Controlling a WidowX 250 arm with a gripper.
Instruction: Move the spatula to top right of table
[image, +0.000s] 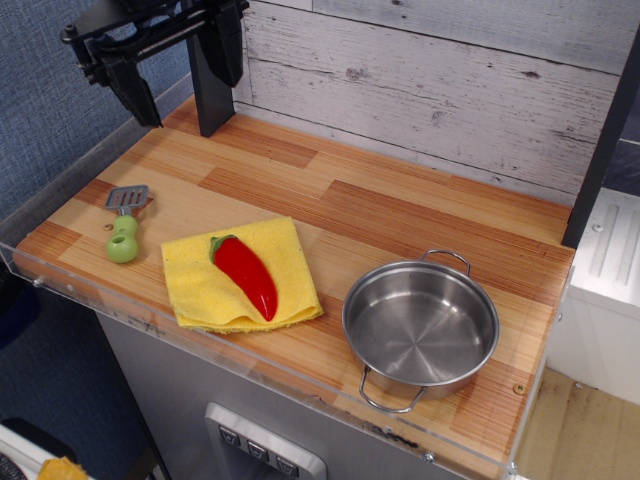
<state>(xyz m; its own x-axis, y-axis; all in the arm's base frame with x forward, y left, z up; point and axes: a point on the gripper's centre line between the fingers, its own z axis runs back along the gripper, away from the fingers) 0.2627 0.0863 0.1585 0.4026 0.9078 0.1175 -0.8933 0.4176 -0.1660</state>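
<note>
The spatula (124, 226) lies flat near the table's left front corner, with its grey slotted blade pointing to the back and its light-green bulbous handle toward the front. The wood-plank table (400, 215) has a clear acrylic rim. My black gripper (175, 95) hangs above the table's back left corner, well above and behind the spatula. Its two fingers (213, 85) stand apart with nothing between them.
A red toy pepper (246, 274) lies on a yellow cloth (240, 278) just right of the spatula. A steel pot (420, 326) with two handles stands at the front right. A whitewashed plank wall (440, 90) backs the table. A dark post (605, 130) stands at the right.
</note>
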